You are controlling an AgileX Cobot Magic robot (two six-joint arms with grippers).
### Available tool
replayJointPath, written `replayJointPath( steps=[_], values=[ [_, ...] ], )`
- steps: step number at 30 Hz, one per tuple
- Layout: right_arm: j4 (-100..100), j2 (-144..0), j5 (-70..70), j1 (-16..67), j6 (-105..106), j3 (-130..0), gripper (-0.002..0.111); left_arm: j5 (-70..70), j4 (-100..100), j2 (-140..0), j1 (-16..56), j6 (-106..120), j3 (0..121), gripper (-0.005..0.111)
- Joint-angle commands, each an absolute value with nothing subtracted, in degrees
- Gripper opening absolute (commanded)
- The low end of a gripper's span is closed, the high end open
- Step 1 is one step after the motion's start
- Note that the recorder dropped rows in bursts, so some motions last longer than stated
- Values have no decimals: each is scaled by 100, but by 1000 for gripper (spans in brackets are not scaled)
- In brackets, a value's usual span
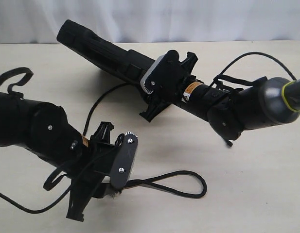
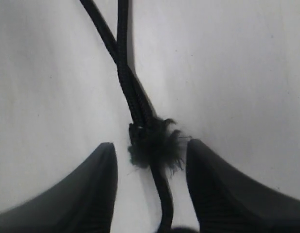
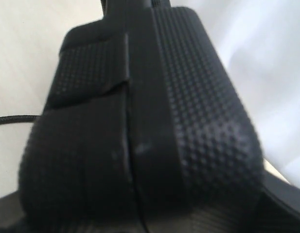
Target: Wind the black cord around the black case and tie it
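Observation:
The black case (image 1: 98,48) is tilted, one end raised off the table, with my right gripper (image 1: 142,77) shut on its near edge. In the right wrist view the case's dimpled surface (image 3: 154,121) fills the middle of the frame, and the jaws show at the lower corners. The black cord (image 1: 188,180) lies in a loop on the table to the right of my left gripper (image 1: 118,187). That gripper (image 2: 150,144) is open, and the cord's frayed knot (image 2: 154,145) sits between its fingers (image 2: 91,194) with a gap on each side. Two strands (image 2: 121,58) run on from the knot.
Another stretch of the cord (image 1: 95,106) curves from under the case toward the left arm. The pale table (image 1: 247,184) ends at a white curtain (image 1: 188,19) at the back. The arms' own smooth cables (image 1: 13,77) hang at the left and right.

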State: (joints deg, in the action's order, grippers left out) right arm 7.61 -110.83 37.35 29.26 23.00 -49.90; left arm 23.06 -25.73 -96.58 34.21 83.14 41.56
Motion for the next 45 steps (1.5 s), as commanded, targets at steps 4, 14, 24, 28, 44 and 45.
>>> replayJointPath(
  steps=[4, 14, 24, 28, 44, 45],
  values=[
    [594, -11109, 3354, 2879, 2015, -4930, 4, 2023, -3030, -9932, 3466, 8310, 4150, 43],
    [594, -11109, 3283, 2879, 2015, -4930, 4, 1673, -3365, -10433, 3466, 8156, 4150, 43],
    [594, -11109, 3073, 2879, 2015, -4930, 4, 2912, -2831, -10422, 3455, 7420, 4944, 0],
    [594, -11109, 3021, 2879, 1815, -4930, 4, 3639, -1274, -10253, 3440, 5992, 5278, 0],
    [514, -11109, 2994, 2879, 1264, -4930, 4, 4440, -2495, -8240, -300, 5594, 5348, 0],
    [514, -11109, 2981, 2879, 1264, -4930, 4, 4523, -3107, -8240, -603, 6062, 5348, 0]
  ],
)
